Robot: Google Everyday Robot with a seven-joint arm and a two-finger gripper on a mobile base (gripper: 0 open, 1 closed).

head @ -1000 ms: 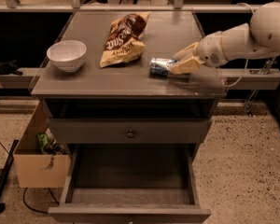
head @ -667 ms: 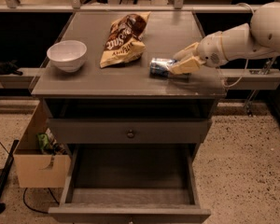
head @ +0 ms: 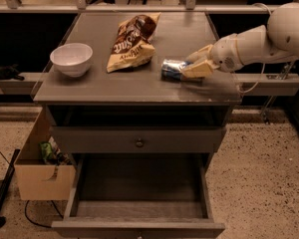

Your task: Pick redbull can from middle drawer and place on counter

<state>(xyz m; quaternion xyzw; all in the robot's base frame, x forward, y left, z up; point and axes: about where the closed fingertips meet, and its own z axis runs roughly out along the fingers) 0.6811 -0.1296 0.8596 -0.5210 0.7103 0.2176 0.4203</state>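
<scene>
The redbull can point(head: 170, 69), blue and silver, lies on its side on the counter point(head: 139, 86), right of centre. My gripper point(head: 188, 67) reaches in from the right at counter height, its cream fingers point(head: 198, 71) open at the can's right end. The white arm point(head: 254, 44) stretches off to the upper right. The middle drawer point(head: 139, 183) stands pulled out at the bottom, with a bare grey floor.
A yellow-brown chip bag point(head: 131, 41) lies at the counter's centre back and a white bowl point(head: 71, 59) sits at its left. The drawer above with a round knob point(head: 139, 143) is shut. A cardboard box point(head: 40, 176) stands on the floor to the left.
</scene>
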